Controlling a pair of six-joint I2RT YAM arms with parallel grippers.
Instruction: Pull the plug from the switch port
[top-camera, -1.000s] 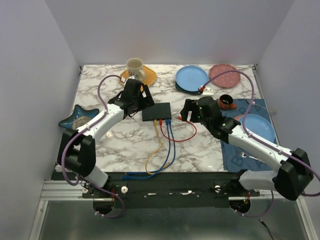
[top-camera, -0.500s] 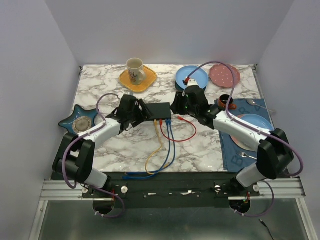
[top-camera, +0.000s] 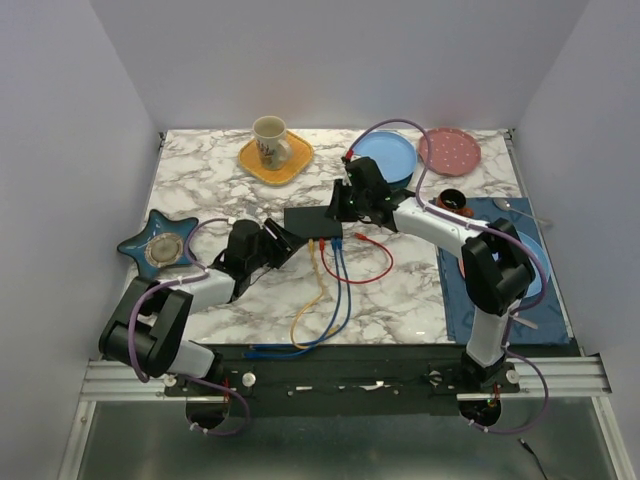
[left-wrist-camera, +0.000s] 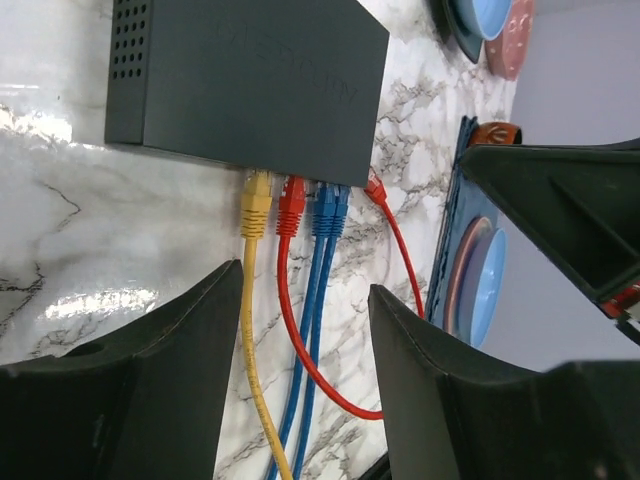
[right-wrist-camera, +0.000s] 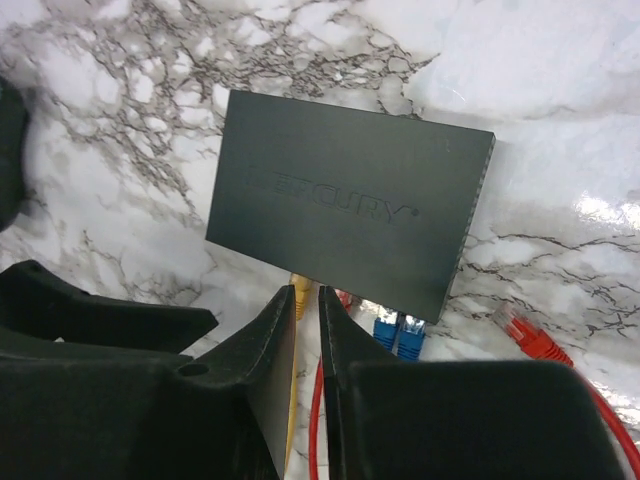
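Both jaws narrower (right nearly shut)

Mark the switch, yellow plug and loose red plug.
switch (left-wrist-camera: 250, 80): left wrist view, top face.
yellow plug (left-wrist-camera: 256, 205): left wrist view, connector body.
loose red plug (right-wrist-camera: 527, 337): right wrist view, connector body.

Left arm (top-camera: 200, 282) and right arm (top-camera: 430, 220) with white shells, bulky black joints, purple cables (top-camera: 395, 125) looping along each, red connector (top-camera: 349, 157) at upper centre, matte black wedge fingers (left-wrist-camera: 150, 400)
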